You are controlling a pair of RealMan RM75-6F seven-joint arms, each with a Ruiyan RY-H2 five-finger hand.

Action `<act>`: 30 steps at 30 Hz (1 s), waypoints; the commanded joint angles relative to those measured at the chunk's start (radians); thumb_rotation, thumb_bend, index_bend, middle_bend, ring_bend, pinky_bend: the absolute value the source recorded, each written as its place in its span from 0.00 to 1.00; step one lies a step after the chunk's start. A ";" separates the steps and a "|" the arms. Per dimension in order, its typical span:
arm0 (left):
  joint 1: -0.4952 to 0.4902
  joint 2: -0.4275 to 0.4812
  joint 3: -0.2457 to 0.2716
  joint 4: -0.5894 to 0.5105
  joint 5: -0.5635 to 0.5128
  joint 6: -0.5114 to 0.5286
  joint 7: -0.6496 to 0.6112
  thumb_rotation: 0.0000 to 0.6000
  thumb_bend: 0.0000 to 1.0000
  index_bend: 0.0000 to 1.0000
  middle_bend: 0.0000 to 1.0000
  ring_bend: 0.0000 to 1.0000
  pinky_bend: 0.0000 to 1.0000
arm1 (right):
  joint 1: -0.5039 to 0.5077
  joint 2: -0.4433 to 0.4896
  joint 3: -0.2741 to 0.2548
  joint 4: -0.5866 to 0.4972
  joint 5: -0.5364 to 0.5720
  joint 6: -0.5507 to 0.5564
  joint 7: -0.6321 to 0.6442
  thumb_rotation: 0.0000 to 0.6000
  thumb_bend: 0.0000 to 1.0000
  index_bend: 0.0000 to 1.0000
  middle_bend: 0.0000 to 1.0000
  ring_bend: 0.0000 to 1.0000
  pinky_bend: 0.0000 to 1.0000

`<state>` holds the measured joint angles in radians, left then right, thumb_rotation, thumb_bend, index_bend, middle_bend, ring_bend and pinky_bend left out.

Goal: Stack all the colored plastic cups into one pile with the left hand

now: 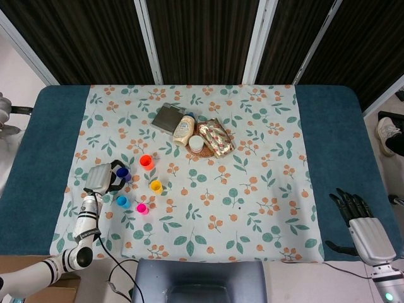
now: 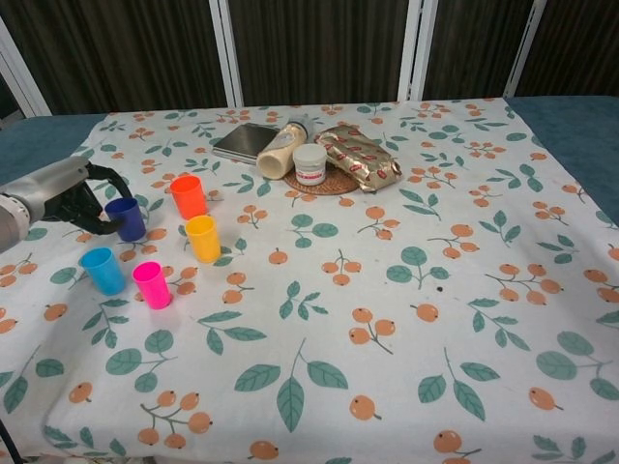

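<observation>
Five small plastic cups stand upright on the floral cloth at the left: dark blue (image 1: 124,172) (image 2: 126,218), orange-red (image 1: 146,161) (image 2: 188,196), yellow (image 1: 156,186) (image 2: 203,238), light blue (image 1: 122,201) (image 2: 103,271) and pink (image 1: 142,208) (image 2: 152,284). My left hand (image 1: 103,178) (image 2: 73,198) comes in from the left, and its dark fingers (image 2: 104,182) curl around the dark blue cup and touch its sides; the cup still stands on the cloth. My right hand (image 1: 361,221) hovers over the table's near right corner, fingers spread and holding nothing.
At the back middle lie a grey flat case (image 1: 167,118), a cream bottle (image 1: 184,129), a small white jar (image 1: 196,144) on a round mat, and a foil packet (image 1: 216,137). Blue tabletop (image 1: 44,139) borders the cloth on both sides.
</observation>
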<state>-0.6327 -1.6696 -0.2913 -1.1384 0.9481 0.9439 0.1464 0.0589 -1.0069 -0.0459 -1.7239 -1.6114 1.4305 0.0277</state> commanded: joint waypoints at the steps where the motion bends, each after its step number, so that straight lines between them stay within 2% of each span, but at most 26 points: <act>1: -0.005 -0.005 -0.008 0.004 0.005 0.006 -0.013 1.00 0.36 0.55 1.00 1.00 1.00 | -0.001 0.001 0.000 0.000 0.000 0.002 0.004 1.00 0.13 0.00 0.00 0.00 0.00; 7: -0.021 0.028 -0.079 -0.077 0.039 0.084 -0.054 1.00 0.37 0.57 1.00 1.00 1.00 | 0.000 0.004 0.001 0.001 0.002 -0.001 0.009 1.00 0.13 0.00 0.00 0.00 0.00; 11: -0.056 0.036 -0.128 -0.134 0.022 0.114 -0.016 1.00 0.37 0.57 1.00 1.00 1.00 | 0.001 0.005 0.002 0.001 0.004 -0.003 0.012 1.00 0.13 0.00 0.00 0.00 0.00; 13: -0.072 0.028 -0.136 -0.148 0.010 0.120 0.011 1.00 0.37 0.57 1.00 1.00 1.00 | 0.001 0.005 0.003 0.001 0.006 -0.003 0.013 1.00 0.13 0.00 0.00 0.00 0.00; 20: -0.121 -0.043 -0.116 -0.112 -0.034 0.125 0.110 1.00 0.37 0.57 1.00 1.00 1.00 | 0.001 0.011 0.004 0.002 0.005 0.000 0.027 1.00 0.13 0.00 0.00 0.00 0.00; 30: -0.132 -0.103 -0.083 0.006 -0.045 0.099 0.112 1.00 0.38 0.54 1.00 1.00 1.00 | -0.001 0.018 0.004 0.005 0.004 0.005 0.044 1.00 0.13 0.00 0.00 0.00 0.00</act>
<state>-0.7623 -1.7649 -0.3780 -1.1422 0.9052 1.0504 0.2624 0.0575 -0.9892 -0.0414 -1.7185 -1.6075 1.4354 0.0718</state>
